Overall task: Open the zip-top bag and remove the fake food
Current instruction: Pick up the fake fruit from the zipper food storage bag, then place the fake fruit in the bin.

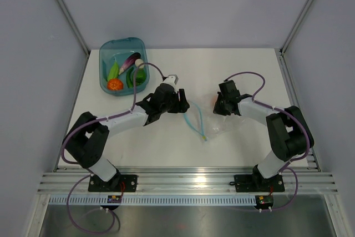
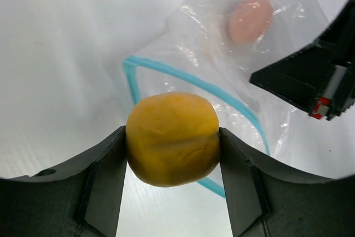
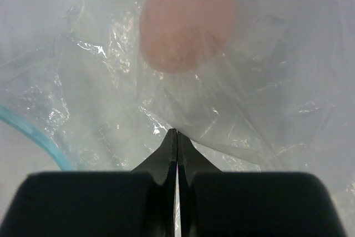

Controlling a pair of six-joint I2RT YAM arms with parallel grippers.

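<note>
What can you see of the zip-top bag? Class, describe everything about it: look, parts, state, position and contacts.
The zip-top bag is small, clear, crinkly plastic with a light blue-teal zip strip along its mouth, which looks open. It lies crumpled on the white table between the arms. One orange-pink toy piece shows blurred inside. The right gripper, shut, pinches a fold of the plastic. The left gripper holds a yellow lemon just outside the mouth.

Bright, even light; soft wrist-view blur.
</note>
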